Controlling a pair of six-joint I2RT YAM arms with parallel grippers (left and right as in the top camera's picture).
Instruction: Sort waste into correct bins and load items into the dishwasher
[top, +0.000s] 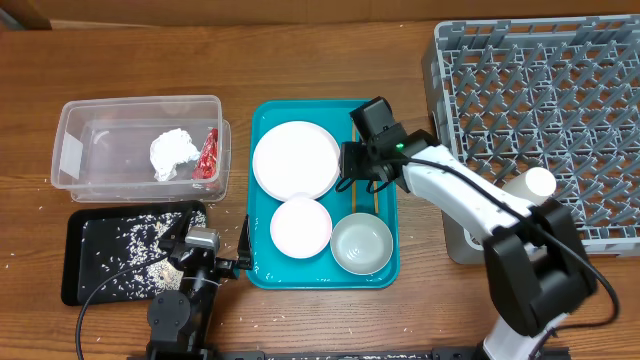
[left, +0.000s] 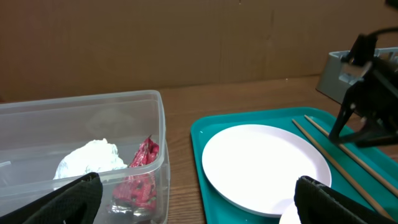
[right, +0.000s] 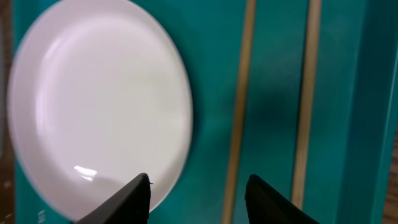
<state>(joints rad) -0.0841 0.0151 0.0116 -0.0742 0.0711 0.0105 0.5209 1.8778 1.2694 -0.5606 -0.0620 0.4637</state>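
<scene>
**Fingertips (right: 135, 200) hang over the chopsticks (right: 239, 106): dish loading is already under way**

The right hand (right: 199, 202) is half open and holds nothing. In its wrist view, the chopstick closer to the plate runs up between the two black tips. The second stick lies just outside the right-hand tip. Both sticks lie flat and roughly parallel on the teal tray (right: 273, 62), just beside the large white plate (right: 99, 106).

Seen from overhead, two smaller bowls (top: 300, 225) share the tray's near half. The grey dish rack (top: 540, 110) stands to the tray's right, and a white cup already sits in it beside the arm.

The crumpled napkin (top: 172, 152) and the red wrapper (top: 209, 152) lie in the clear tub (top: 140, 100). Most of the rice (top: 140, 240) is in the black tray (top: 75, 262), with stray grains around it.

The waste sorting therefore looks largely done, and the step in hand appears to be picking up the chopsticks. The next move calls for lowering the tips right down to the tray floor, closing squarely on a thin, low stick without skidding it aside, then carrying it right to the rack.

The left hand (left: 199, 208) is wide open and also empty, hovering by the tray's left edge.

Everything rests on a wood-grain tabletop (top: 300, 60). A plain brown board (left: 186, 37) closes off the view behind it.
</scene>
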